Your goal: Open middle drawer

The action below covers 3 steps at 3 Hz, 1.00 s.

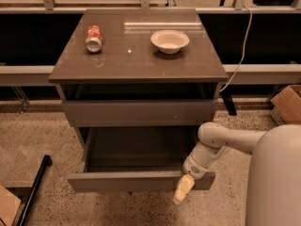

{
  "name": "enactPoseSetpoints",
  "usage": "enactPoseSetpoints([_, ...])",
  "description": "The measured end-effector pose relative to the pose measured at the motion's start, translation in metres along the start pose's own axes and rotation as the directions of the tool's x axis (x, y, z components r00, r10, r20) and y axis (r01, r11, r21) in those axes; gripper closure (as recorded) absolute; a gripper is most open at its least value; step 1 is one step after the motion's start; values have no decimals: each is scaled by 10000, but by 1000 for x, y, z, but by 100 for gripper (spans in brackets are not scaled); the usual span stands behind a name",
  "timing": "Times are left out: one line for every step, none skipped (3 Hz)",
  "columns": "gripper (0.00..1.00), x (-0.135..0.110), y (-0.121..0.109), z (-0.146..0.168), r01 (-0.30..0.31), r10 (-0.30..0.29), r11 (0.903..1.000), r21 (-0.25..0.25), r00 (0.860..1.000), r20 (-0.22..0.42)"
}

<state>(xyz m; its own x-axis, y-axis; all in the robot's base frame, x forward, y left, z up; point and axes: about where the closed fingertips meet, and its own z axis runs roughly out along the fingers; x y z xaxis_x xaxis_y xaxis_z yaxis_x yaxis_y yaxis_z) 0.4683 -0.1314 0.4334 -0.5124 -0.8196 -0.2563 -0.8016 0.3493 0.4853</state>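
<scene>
The grey-brown, flat-fronted middle drawer (122,181) stands pulled well out at lower centre, the cream-tipped gripper (184,189) at its front's right end, its grip I cannot tell; the pull looks nearly finished, release next.

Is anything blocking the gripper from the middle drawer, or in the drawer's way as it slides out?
Nothing visible. The gripper is at the right end of the front panel of the middle drawer, with nothing between them. The black pole on the floor lies off to the left, outside the drawer's path.
</scene>
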Motion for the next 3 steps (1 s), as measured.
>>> enactPoseSetpoints([0, 10, 11, 0, -63, 53, 9996, -265, 9992, -396])
enactPoseSetpoints([0, 33, 34, -7, -189, 108, 9976, -673, 9930, -1177])
enactPoseSetpoints([0, 33, 35, -7, -191, 105, 9973, -708, 9928, -1197])
